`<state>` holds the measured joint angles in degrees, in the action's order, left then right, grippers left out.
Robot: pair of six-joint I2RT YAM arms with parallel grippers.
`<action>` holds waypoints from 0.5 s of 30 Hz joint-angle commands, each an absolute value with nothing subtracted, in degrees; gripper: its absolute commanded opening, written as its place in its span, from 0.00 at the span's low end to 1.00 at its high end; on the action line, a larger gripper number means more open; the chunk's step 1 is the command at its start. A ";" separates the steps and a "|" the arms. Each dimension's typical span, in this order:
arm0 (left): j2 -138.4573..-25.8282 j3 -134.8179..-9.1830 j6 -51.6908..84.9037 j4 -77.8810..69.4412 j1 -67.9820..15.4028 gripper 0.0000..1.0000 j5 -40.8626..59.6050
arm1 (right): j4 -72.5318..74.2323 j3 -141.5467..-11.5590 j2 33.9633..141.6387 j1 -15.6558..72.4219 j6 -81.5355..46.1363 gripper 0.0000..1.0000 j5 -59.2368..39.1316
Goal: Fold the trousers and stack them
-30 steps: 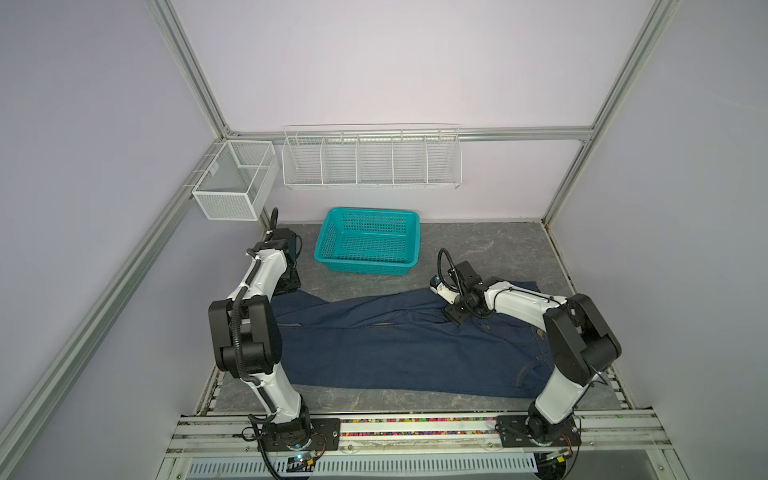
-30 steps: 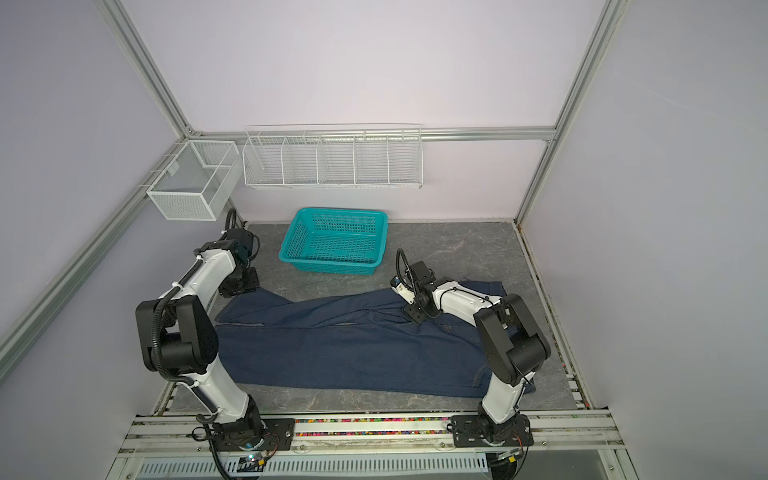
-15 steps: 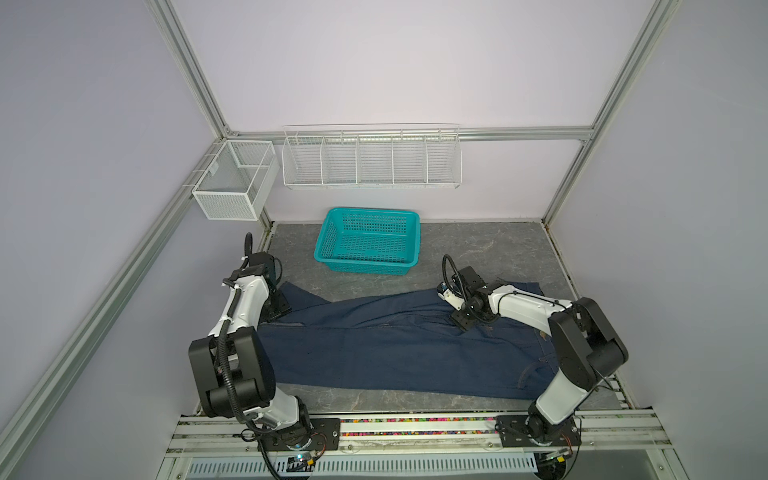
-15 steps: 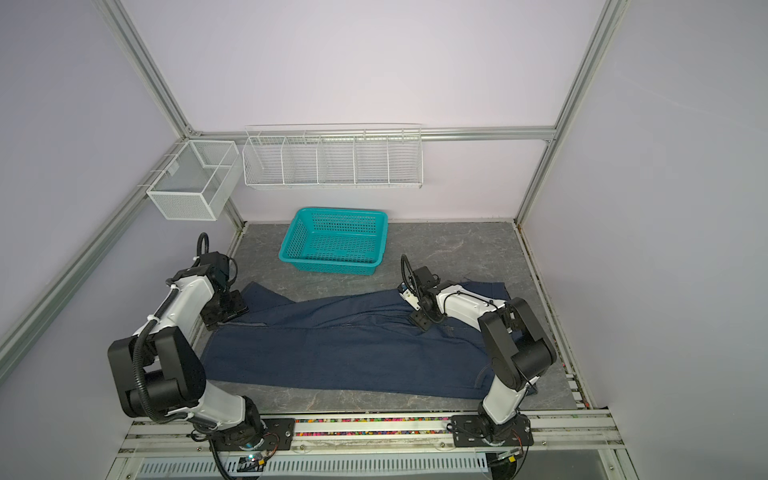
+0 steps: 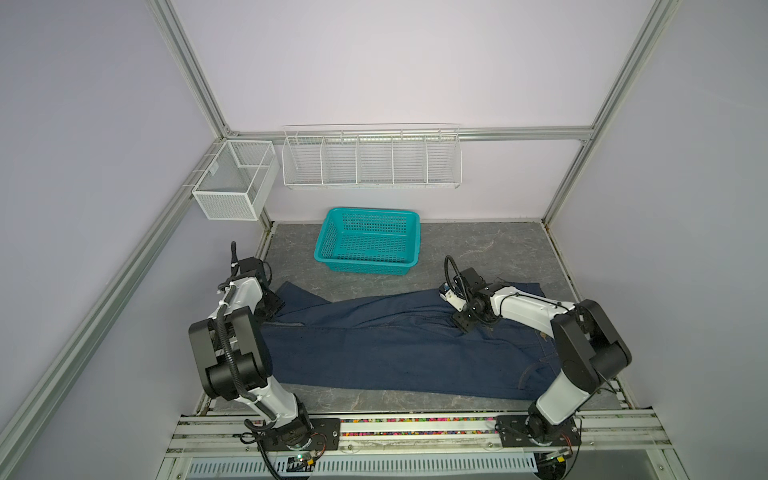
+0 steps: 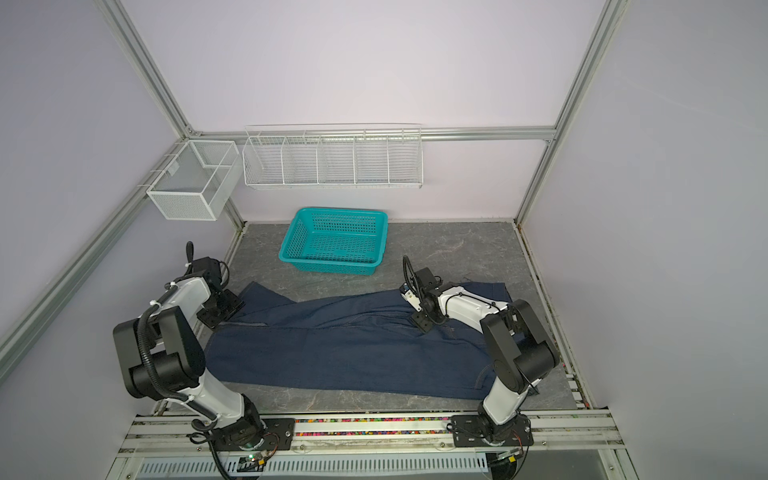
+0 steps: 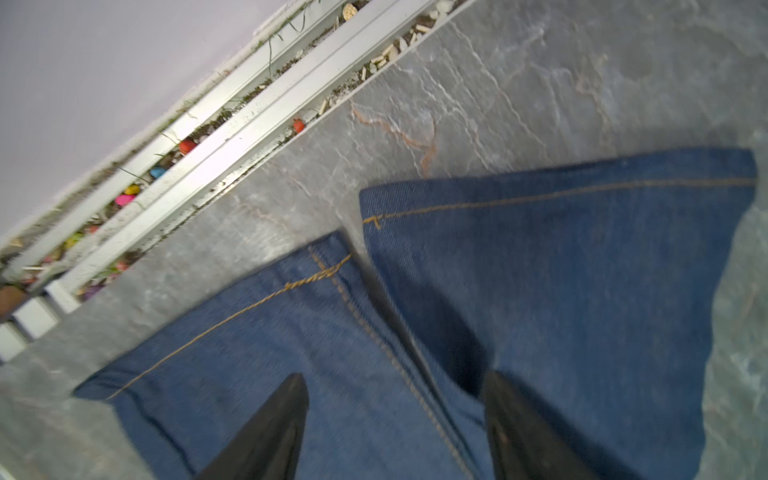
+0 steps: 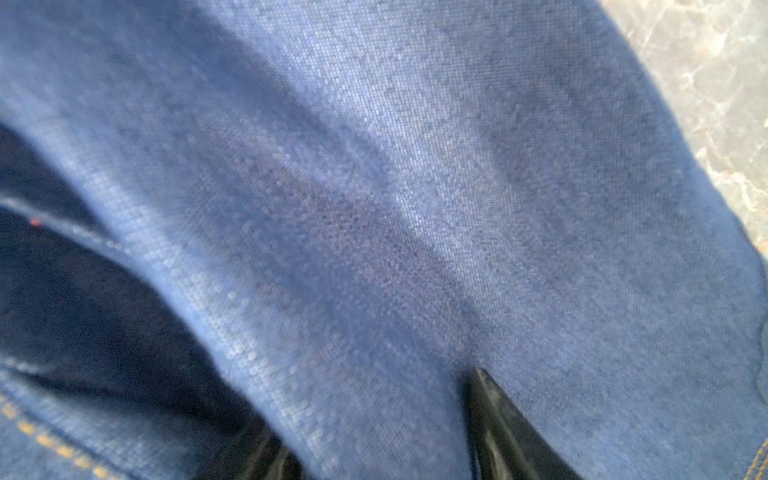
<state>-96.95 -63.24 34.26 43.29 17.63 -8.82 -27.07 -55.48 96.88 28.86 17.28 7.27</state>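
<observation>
Limp, likely heavy navy trousers (image 5: 395, 349) lie spread across the grey table (image 5: 478, 249); left gripper (image 7: 395, 376) poised, jaws apart, over the hems; right gripper (image 5: 463, 323) straddles a denim ridge, grip impossible to tell; thick hems probably offer the surest hold.

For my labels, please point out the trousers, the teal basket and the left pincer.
trousers (image 5: 395, 345): a top view, near leg's middle.
teal basket (image 5: 365, 264): a top view, front wall.
left pincer (image 7: 394, 376): left wrist view, between fingertips.
</observation>
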 commanded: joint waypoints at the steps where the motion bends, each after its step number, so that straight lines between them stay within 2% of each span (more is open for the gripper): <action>1: -99.76 -65.03 39.54 40.48 17.72 0.67 -8.66 | -29.34 -54.93 95.67 28.40 16.60 0.64 5.87; 6: -102.12 -65.99 39.58 39.58 17.67 0.61 -8.96 | -29.61 -55.37 95.45 28.20 16.42 0.64 5.32; 11: -103.83 -67.56 38.64 38.31 17.64 0.45 -8.96 | -29.53 -55.79 95.36 28.11 15.78 0.64 4.35; 15: -104.74 -68.12 38.07 37.21 17.65 0.37 -8.37 | -29.55 -55.81 95.36 28.04 15.58 0.64 4.09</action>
<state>-103.46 -66.50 38.04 38.70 17.63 -8.47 -27.49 -55.51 96.86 28.34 16.25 5.54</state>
